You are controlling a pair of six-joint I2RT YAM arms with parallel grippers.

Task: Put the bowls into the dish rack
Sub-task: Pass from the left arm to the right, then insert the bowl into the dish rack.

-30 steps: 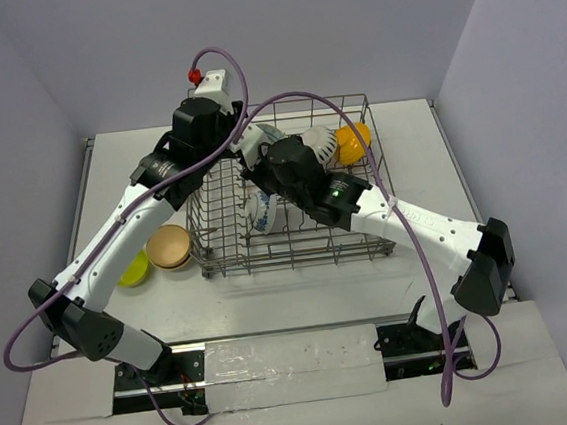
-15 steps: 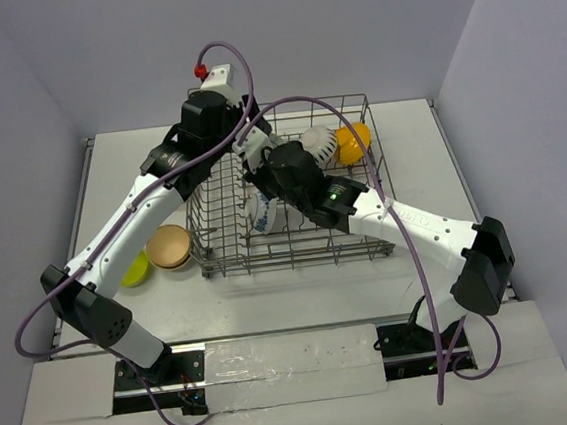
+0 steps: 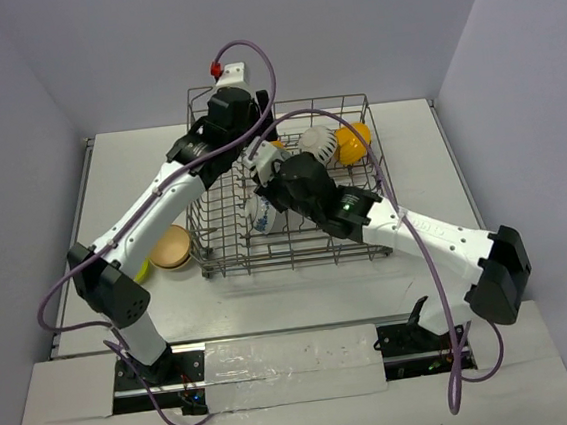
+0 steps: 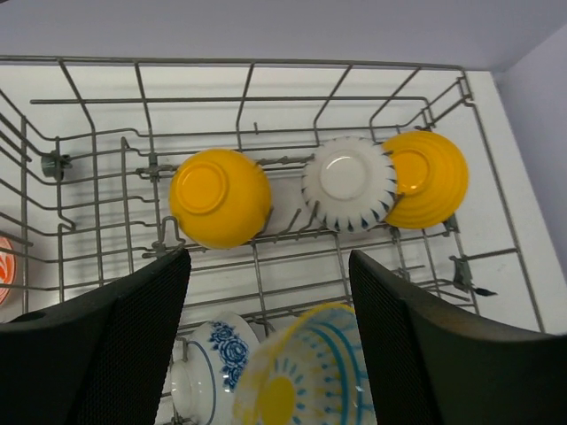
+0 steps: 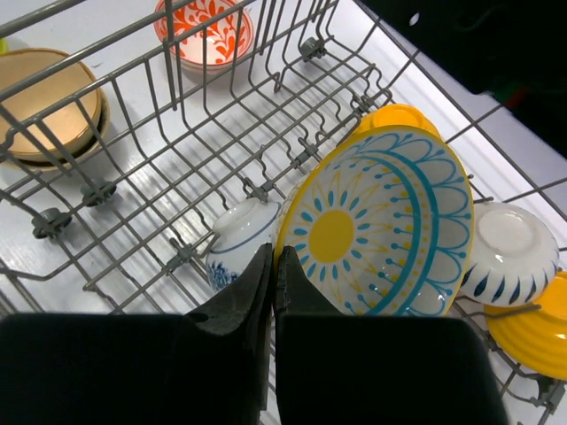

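Holds the white bowl with blue-and-yellow pattern [image 5: 381, 230] on edge, rim pinched in the shut right hand [image 5: 271, 266], over the middle of the grey wire dish rack [image 3: 299, 264] just beside the small blue-flowered bowl [image 5: 241, 239] (free slot likely straight below), left hand [image 4: 267, 266] spread above the far row.

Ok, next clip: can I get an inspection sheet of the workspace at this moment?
Surface: white table, no spills seen.
Job's things: dish rack holds smooth yellow bowl, white striped bowl, ribbed orange-yellow bowl and blue-patterned bowl. Tan bowl and lime green bowl sit on the table left of the rack. Red-and-white bowl: in or outside the rack, cannot tell.
Clutter: nothing seen.
Grippers: left gripper open above the rack, empty. Right gripper shut on the rim of the yellow-and-blue patterned bowl.
Cables: purple cables loop off both arms.
Surroundings: plain pale walls.
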